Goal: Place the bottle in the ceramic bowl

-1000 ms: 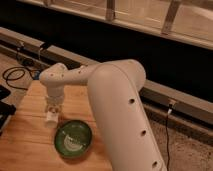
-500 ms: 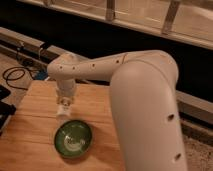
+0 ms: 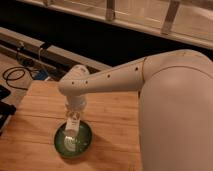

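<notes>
Since the frame half a second back, our hand has come away from the bare boards beyond the ceramic bowl and now hangs right over it, while the bowl lies where it lay. We see the hand clenched around the bottle, gripping it by its upper end. The bottle hangs nearly upright, leaning a little, its white body running down from the hand into the bowl's opening. Its lower end is inside the rim, over the pale centre; whether it touches the glaze we cannot tell.

The bowl sits on the wooden bench, in the near left part of it, with its green rim showing on both sides of the bottle. Our arm reaches in from the right, a long white link stretched across the bench to the wrist, which stands directly above the hand. The thick white upper part of the arm fills the right side of the view and hides that end of the bench.

Off the bench to the left, black cables lie coiled on the floor, and a dark rail runs slantwise behind the bench. A black object pokes in at the left edge, just beside the bench; we cannot tell what it is. Along the top, a pale ledge with upright posts crosses the view.
</notes>
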Controlling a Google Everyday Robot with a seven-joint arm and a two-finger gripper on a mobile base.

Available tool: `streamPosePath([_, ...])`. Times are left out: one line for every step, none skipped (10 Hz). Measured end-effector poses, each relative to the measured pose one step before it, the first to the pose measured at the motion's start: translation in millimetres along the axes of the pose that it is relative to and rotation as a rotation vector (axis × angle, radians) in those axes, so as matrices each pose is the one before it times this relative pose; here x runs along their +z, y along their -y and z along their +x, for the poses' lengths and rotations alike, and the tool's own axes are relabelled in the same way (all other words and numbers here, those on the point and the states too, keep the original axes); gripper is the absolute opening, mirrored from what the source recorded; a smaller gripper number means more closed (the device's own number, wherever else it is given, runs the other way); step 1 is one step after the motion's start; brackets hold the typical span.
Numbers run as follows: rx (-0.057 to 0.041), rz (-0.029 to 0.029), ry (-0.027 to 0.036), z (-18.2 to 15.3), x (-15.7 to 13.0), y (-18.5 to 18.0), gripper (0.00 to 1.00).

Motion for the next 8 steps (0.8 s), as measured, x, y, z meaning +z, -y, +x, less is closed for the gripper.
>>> streamPosePath([-0.01206,0.00751,-0.01291,11.16,2.30,-5.20,0.00])
streamPosePath([-0.01806,0.00768,-0.02270,10.92,3.04,-7.84,0.04])
streamPosePath([-0.01451,0.00525,-0.01667,4.81,2.46,-3.68,0.05])
streamPosePath([-0.00149,0.00070,0.00044,-0.24,-0.24,0.37,0.05])
streamPosePath([0.00571,0.00297,-0.00006,-1.17,0.29,3.52,0.05])
streamPosePath([-0.00326,-0.00038,-0.00018,0.23,0.13,-1.51,0.05])
streamPosePath([-0.00090,0.00005,-0.00033,0.18,0.16,-0.35,0.05])
streamPosePath([0.00204,-0.00013,0.00031,-0.28,-0.21,0.90,0.05])
